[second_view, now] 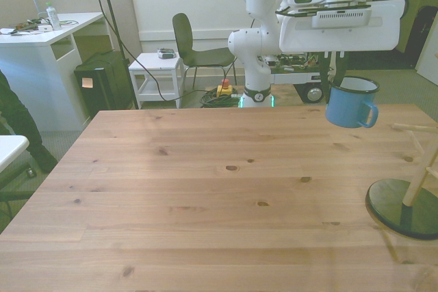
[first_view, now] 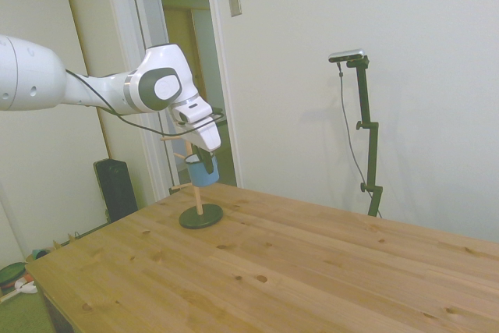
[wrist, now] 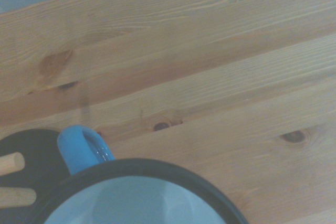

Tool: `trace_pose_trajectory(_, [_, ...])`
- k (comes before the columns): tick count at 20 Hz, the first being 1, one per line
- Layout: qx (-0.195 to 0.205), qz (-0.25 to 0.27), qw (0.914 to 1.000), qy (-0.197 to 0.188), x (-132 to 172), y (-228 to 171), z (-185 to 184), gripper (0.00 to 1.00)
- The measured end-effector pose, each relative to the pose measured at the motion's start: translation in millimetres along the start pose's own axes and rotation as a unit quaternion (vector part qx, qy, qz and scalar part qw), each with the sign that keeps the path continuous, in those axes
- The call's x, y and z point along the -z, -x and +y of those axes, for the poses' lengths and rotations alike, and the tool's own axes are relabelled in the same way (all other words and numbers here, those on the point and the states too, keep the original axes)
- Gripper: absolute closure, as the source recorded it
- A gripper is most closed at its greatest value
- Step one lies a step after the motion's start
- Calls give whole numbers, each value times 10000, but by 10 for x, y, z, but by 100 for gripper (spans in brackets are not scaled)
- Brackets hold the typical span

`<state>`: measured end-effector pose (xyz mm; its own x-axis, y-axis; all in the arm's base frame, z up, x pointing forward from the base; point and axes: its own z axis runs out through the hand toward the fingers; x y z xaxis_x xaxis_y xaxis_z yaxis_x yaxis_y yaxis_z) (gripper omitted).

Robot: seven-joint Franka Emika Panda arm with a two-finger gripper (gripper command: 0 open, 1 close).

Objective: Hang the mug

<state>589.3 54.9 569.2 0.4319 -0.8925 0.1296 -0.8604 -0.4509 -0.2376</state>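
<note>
Light-blue mug (second_view: 350, 104) with dark rim and white inside hangs upright, handle sideways.

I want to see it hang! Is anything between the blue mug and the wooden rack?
Nothing. In the front view only bare table shows between the mug and the rack.

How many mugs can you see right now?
1. The light-blue mug hangs in the gripper above the table, upright, handle toward the wooden rack at the front view's right. None stand on the tabletop that shows.
</note>
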Motion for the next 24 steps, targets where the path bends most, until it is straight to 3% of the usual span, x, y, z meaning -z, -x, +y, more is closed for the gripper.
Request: trace_pose_trajectory(24, [288,238,9989,267,-224,811,-606,100])
